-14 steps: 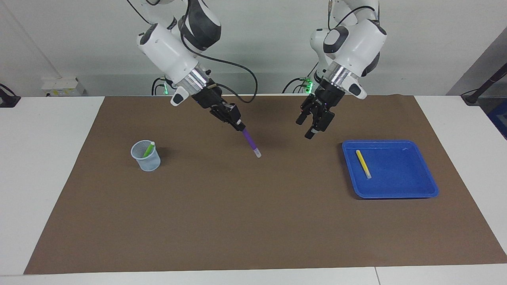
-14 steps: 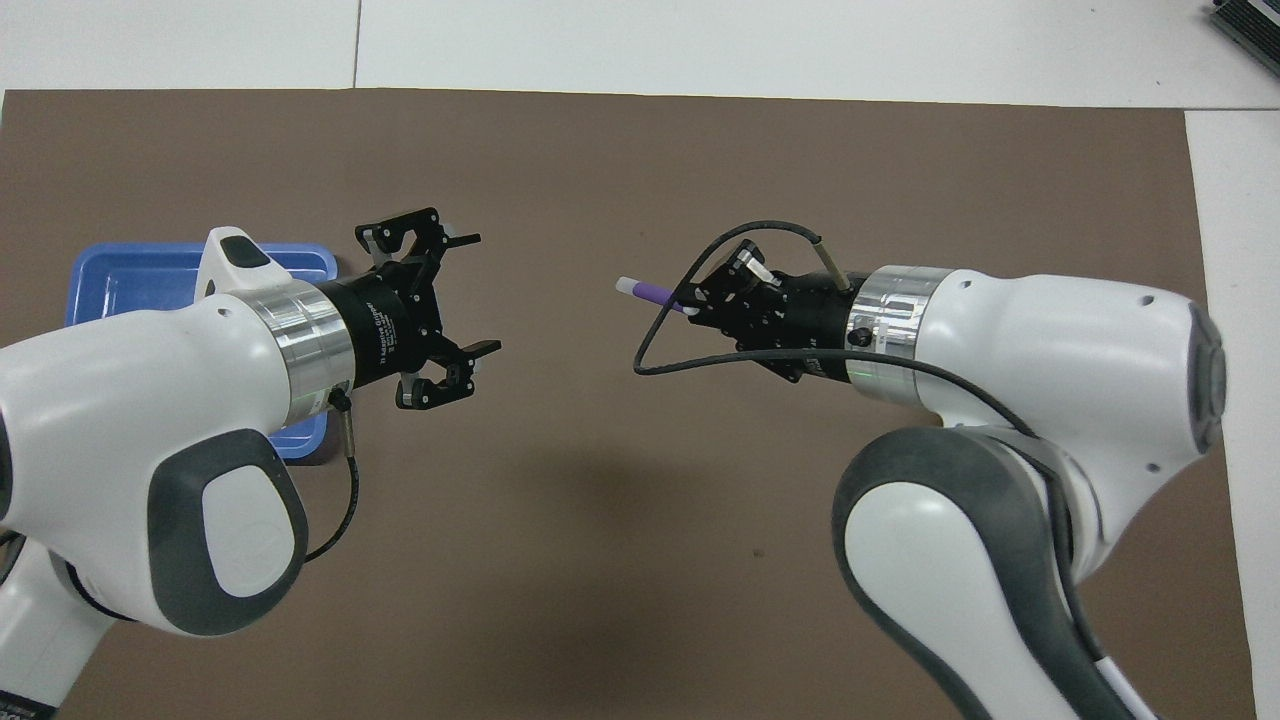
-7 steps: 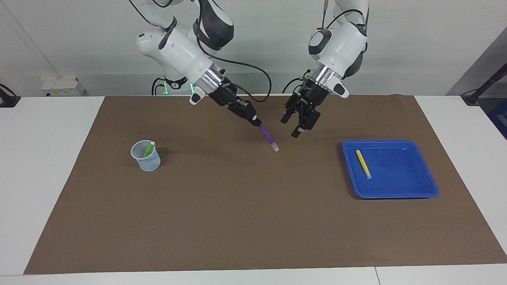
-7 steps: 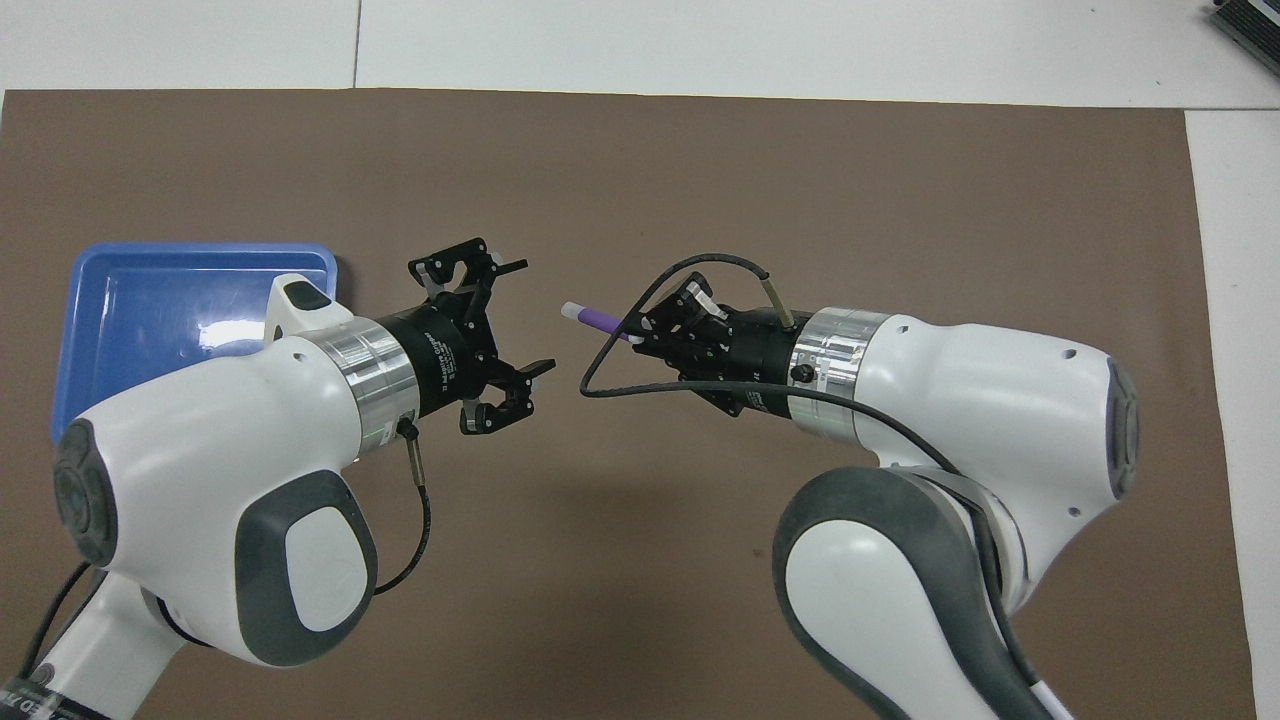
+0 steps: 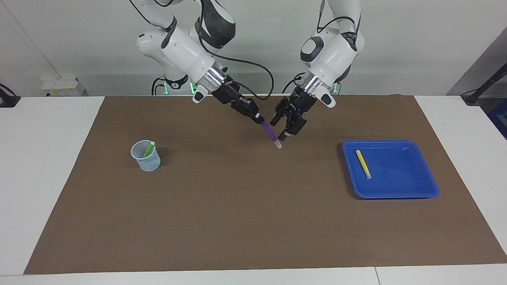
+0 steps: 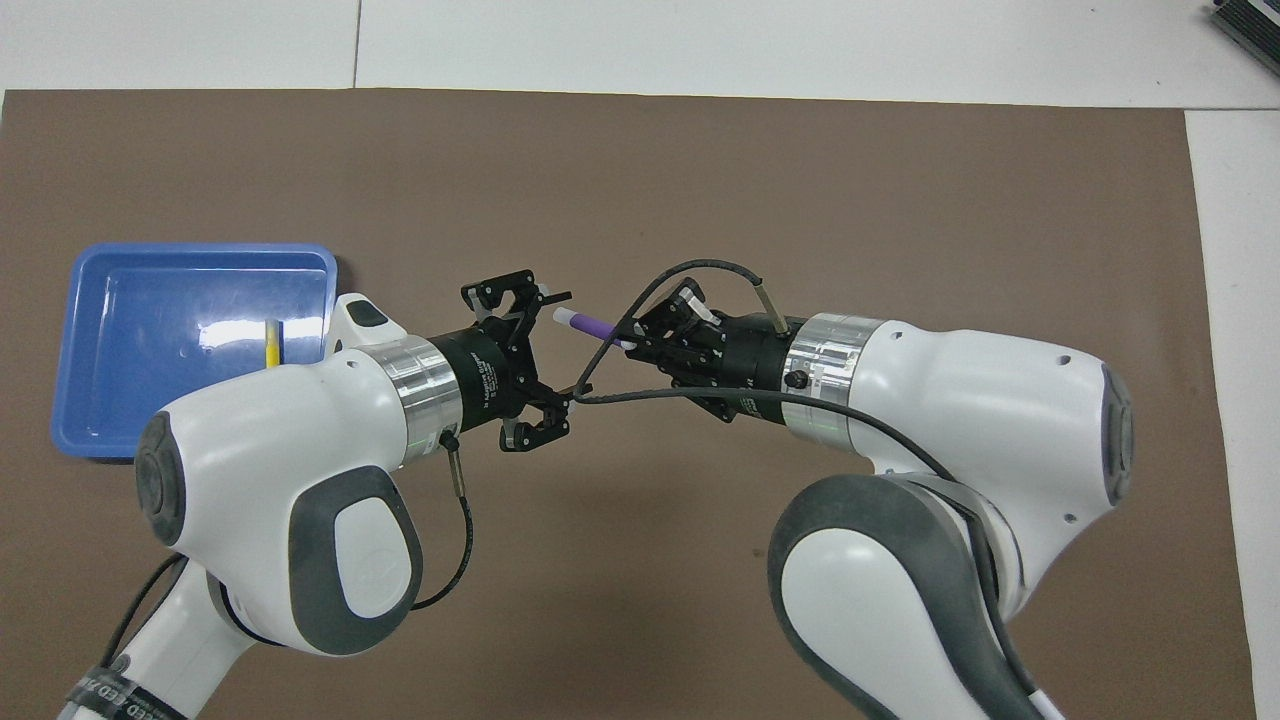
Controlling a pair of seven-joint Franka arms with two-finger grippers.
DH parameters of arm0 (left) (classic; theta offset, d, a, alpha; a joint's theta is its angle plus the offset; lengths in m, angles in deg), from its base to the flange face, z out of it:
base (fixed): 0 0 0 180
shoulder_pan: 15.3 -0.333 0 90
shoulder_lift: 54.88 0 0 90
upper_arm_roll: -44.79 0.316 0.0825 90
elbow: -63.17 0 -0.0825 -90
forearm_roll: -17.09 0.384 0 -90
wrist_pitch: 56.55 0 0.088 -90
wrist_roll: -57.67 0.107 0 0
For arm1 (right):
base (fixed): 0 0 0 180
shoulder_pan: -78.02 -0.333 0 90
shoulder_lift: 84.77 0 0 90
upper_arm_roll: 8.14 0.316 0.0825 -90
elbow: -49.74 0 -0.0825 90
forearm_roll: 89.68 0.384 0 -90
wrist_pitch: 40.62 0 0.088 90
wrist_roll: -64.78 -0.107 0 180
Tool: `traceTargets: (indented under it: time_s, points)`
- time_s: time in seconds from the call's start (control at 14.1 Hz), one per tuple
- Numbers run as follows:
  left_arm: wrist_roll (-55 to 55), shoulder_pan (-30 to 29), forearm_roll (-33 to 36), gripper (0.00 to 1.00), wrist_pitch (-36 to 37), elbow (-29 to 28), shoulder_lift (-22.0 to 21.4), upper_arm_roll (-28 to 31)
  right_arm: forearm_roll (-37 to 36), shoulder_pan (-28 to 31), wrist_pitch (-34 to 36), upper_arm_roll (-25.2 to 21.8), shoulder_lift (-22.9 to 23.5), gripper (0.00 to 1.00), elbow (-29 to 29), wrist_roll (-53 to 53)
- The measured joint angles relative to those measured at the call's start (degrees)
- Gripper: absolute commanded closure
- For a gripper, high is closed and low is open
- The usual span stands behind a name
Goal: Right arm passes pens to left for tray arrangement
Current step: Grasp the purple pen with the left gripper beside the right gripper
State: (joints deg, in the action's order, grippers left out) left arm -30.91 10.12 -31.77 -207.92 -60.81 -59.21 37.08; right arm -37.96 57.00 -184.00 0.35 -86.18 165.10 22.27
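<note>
Gripping the purple pen (image 5: 271, 135) by its upper end above the middle of the brown mat (image 5: 253, 221), the right gripper (image 5: 257, 117) slants it pale tip downward toward the left gripper (image 5: 279, 132), whose parted fingers stand at that free tip, not visibly closed on it. The blue tray (image 5: 396, 194), holding the yellow pen (image 5: 363, 164), waits at the left arm's end. The green pen (image 5: 149, 149) stands in a translucent cup (image 5: 146, 160), nothing blocking the exchange.

The left arm (image 6: 290, 480) covers most of the yellow pen (image 6: 272, 343) and a corner of the blue tray (image 6: 150, 265) in the overhead view. The cup (image 5: 146, 156) hides the green pen's (image 5: 149, 149) lower part. Both arms' bases are cut off.
</note>
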Motion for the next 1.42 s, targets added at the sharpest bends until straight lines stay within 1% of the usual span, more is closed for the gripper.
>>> traceTargets:
  time_s: [0.14, 0.5, 0.78, 0.85, 0.92, 1.06, 1.14, 1.28, 1.35, 1.42]
  points:
    - [2.5, 0.4, -3.1, 0.12, -0.2, 0.0, 0.0, 0.0, 0.0, 0.0, 0.0, 0.0, 0.0, 1.0, 0.0, 0.0]
    - [2.9, 0.7, -6.2, 0.13, -2.5, 0.1, 0.3, 0.0, 0.0, 0.1, 0.0, -0.1, 0.0, 1.0, 0.0, 0.0]
    - [2.9, 3.1, -6.6, 0.14, -7.3, 0.8, 2.9, 0.0, 0.0, 0.2, 0.0, -0.2, 0.0, 1.0, 0.1, 0.0]
    - [2.9, 3.7, -6.6, 0.17, -8.1, 1.1, 3.6, 0.0, 0.0, 0.3, 0.0, -0.2, 0.0, 1.0, 0.1, 0.0]
    - [2.9, 4.1, -6.7, 0.23, -8.4, 1.3, 4.1, 0.0, 0.0, 0.3, 0.0, -0.2, 0.0, 1.0, 0.1, 0.0]
    - [2.9, 4.2, -6.7, 0.52, -8.4, 1.7, 4.5, 0.0, 0.0, 0.3, 0.0, -0.2, 0.0, 1.0, 0.1, 0.0]
    - [2.9, 4.2, -6.7, 0.54, -8.4, 1.8, 4.5, 0.0, 0.0, 0.3, 0.0, -0.2, 0.0, 1.0, 0.1, 0.0]
    - [2.9, 4.2, -6.7, 0.53, -8.4, 2.0, 4.5, 0.1, 0.0, 0.3, 0.0, -0.2, 0.0, 1.0, 0.1, 0.0]
    - [2.9, 4.2, -6.7, 0.51, -8.4, 2.1, 4.5, 0.1, 0.0, 0.3, 0.0, -0.2, -0.1, 1.0, 0.1, 0.0]
    - [2.9, 4.2, -6.7, 0.45, -8.4, 2.2, 4.5, 0.1, 0.0, 0.3, 0.0, -0.2, -0.1, 1.0, 0.1, 0.0]
